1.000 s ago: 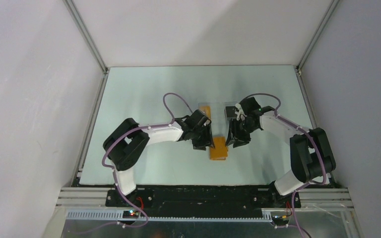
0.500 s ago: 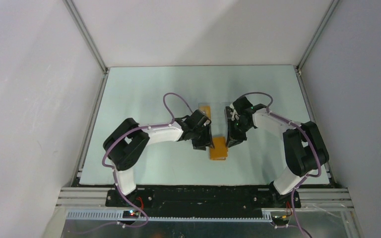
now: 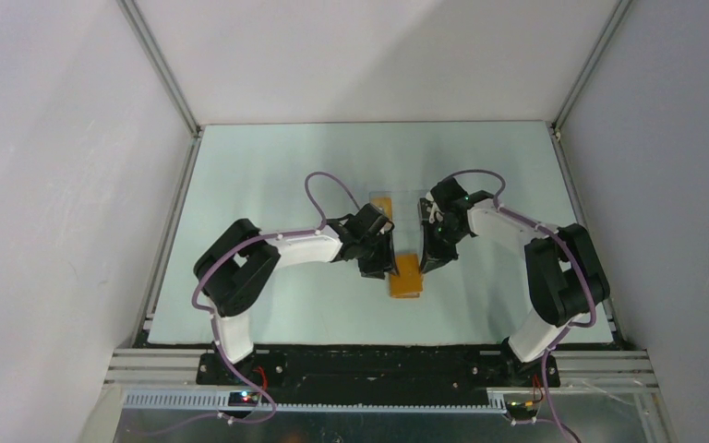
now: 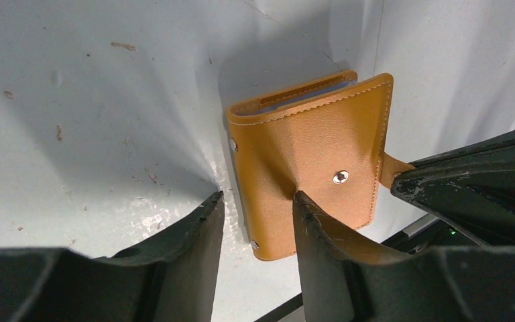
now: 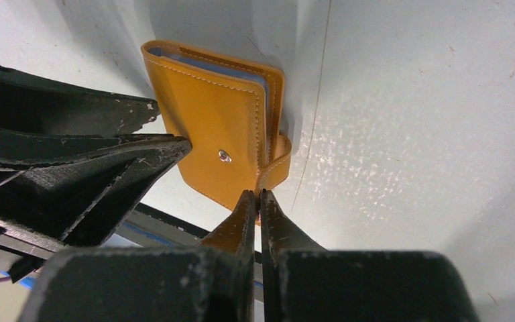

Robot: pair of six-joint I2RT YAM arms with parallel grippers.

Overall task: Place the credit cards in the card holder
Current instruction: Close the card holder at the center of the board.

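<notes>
The orange card holder point(image 3: 407, 277) lies folded shut on the table between both arms. My left gripper point(image 4: 258, 198) is open over its left edge. One fingertip point(image 4: 302, 201) presses on the cover point(image 4: 308, 154) near the snap, and the other rests on the table beside it. My right gripper point(image 5: 259, 193) is shut on the clasp strap point(image 5: 278, 168) that curls off the holder's point(image 5: 208, 114) right edge. A light blue card edge point(image 5: 211, 67) shows between the covers. No other credit cards are clearly in view.
Two clear plastic rectangles lie just behind the grippers, one with an orange centre point(image 3: 383, 205) and one with a dark centre point(image 3: 422, 209). Grey walls surround the pale table point(image 3: 268, 166). The black base rail point(image 3: 369, 362) runs along the near edge.
My right gripper has closed on the card holder's strap, and its arm has drawn slightly in toward the holder. The left gripper and the holder have stayed in place.
</notes>
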